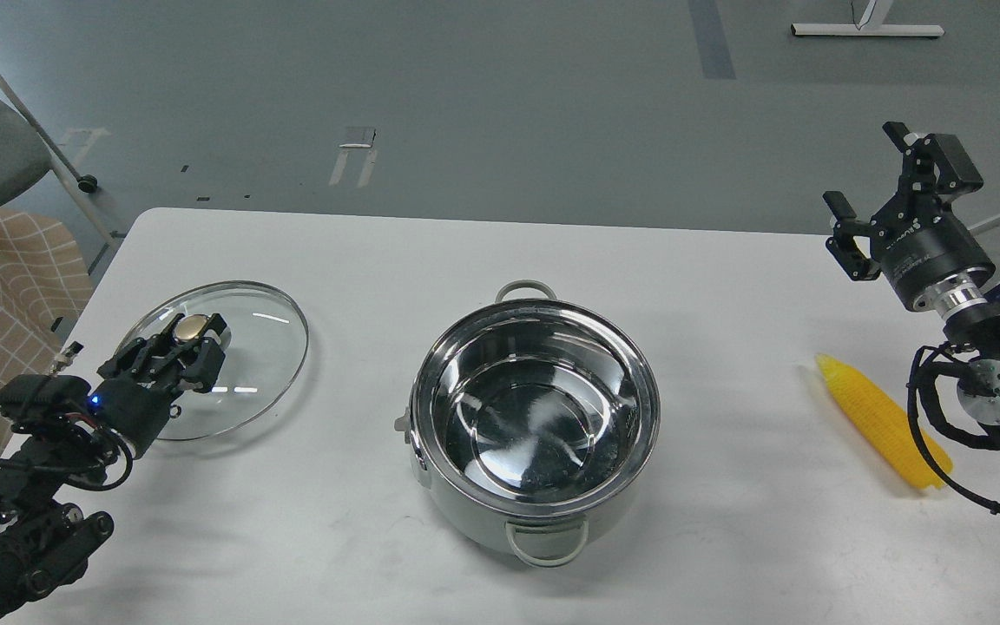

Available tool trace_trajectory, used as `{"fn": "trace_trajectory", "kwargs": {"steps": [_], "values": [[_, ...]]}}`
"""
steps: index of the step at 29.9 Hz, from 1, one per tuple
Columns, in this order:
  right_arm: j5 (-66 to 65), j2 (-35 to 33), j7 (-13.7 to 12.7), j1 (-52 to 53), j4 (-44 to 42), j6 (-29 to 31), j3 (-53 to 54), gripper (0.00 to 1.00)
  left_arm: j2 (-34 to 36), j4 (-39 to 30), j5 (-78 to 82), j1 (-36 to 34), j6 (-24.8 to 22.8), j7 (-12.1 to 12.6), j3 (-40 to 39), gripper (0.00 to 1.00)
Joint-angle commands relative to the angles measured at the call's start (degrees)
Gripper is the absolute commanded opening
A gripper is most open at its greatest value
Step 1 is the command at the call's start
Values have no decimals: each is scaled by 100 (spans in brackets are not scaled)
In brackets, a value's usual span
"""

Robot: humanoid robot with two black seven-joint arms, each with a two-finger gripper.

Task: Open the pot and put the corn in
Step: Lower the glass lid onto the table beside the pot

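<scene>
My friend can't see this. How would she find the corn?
Look at the white table, then right of the shiny pot. The corn lies flat near the right edge, below the right claw. It's the only bright yellow, bumpy thing.

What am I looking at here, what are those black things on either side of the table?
They are a robot's two arms, seen from a camera in its head looking down at a white table. Each arm ends in a two-finger gripper. The left gripper holds the gold knob of a glass lid just above the table. The right gripper is open, raised and holds nothing. In the middle stands an uncovered steel pot, empty inside. A yellow corn lies on the table on the right, beside the right arm.
</scene>
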Motion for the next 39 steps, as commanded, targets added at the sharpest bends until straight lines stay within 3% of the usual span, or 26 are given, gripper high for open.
{"fn": "trace_trajectory", "kwargs": {"steps": [1, 4, 12, 15, 20, 25, 39], "values": [[0, -15, 0, 0, -2, 0, 0, 99, -44, 12, -8, 17, -2, 0, -4, 45], [0, -50, 0, 0, 7, 8, 0, 99, -70, 64, -9, 26, -2, 0, -4, 54], [0, -59, 0, 0, -2, 8, 0, 99, -79, 73, 0, 97, -2, 0, 4, 58], [0, -59, 0, 0, 7, 8, 0, 99, -79, 64, 0, 106, -2, 0, 4, 69], [0, -59, 0, 9, 7, 35, 0, 99, -70, 64, 0, 106, -2, 0, 4, 78], [0, -138, 0, 9, 15, 35, -9, 99, 26, -110, -96, 71, -2, 0, -22, 92], [0, -199, 0, 9, 77, 43, -9, 99, 352, -191, -307, 106, -2, 0, 4, 93]]}}
